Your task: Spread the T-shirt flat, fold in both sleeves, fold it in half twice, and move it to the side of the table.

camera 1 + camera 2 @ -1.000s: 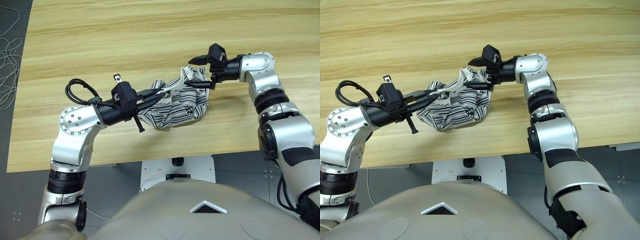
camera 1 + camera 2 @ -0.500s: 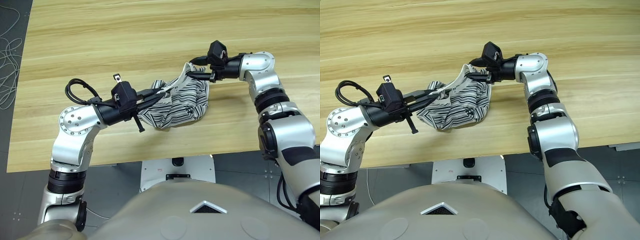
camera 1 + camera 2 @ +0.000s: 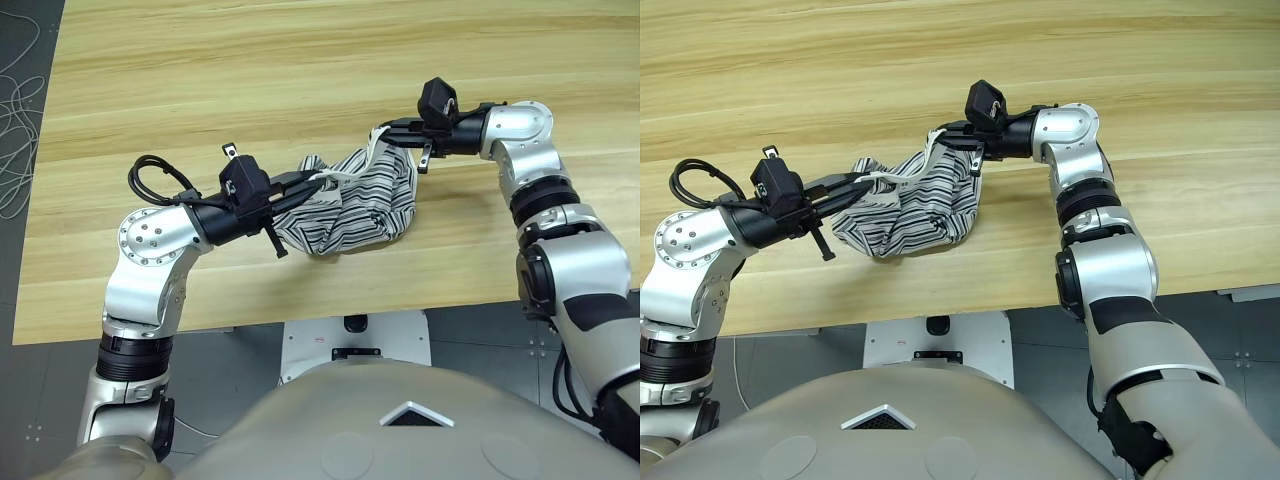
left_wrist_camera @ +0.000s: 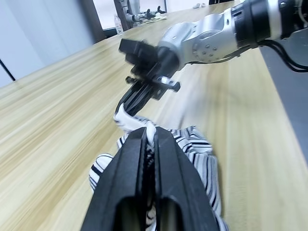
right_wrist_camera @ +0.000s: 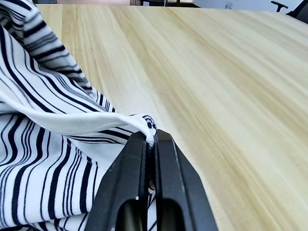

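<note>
Fingers on my left gripper [image 3: 318,181] and right gripper [image 3: 387,129] clamp the bunched T-shirt [image 3: 355,207]; spreading step, so next I'd draw them apart.

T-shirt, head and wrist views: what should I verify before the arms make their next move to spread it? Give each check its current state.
1. Left gripper shut on T-shirt fabric: ok.
2. Right gripper shut on a white-edged fold of the shirt: ok.
3. The two grip points sit apart, with cloth between them: ok.
4. Shirt spread flat on the table: not ok; it is bunched and sagging between the grippers.
5. Which part of the shirt each gripper holds (collar, sleeve or hem): cannot tell.
</note>
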You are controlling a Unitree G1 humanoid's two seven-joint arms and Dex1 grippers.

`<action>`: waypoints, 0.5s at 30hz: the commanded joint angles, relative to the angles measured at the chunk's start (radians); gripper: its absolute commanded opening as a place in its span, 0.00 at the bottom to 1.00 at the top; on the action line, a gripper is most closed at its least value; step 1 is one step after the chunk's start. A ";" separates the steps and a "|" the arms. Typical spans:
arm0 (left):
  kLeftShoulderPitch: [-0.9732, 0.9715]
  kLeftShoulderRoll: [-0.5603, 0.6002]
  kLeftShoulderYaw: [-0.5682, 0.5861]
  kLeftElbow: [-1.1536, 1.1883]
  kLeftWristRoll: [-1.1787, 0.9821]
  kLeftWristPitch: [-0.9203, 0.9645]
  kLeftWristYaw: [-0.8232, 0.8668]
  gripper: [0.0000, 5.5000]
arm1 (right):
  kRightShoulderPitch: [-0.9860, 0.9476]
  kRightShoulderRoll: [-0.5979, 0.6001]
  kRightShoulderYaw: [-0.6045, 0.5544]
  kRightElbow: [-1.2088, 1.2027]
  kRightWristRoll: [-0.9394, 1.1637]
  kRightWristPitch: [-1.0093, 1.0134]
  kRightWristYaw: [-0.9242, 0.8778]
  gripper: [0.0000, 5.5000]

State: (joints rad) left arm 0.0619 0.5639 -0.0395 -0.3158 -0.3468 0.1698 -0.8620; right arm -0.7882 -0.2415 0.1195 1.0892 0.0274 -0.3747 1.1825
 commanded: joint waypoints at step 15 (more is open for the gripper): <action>0.166 0.128 0.195 -0.195 -0.398 -0.181 -0.387 0.02 | 0.745 -0.467 -0.190 -1.537 0.667 0.297 0.104 0.02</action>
State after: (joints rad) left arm 0.2185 0.5934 0.1272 -0.4132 -0.6643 -0.0509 -1.1354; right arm -0.0169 -0.6047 -0.0218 -0.2981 0.5862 -0.1799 1.2638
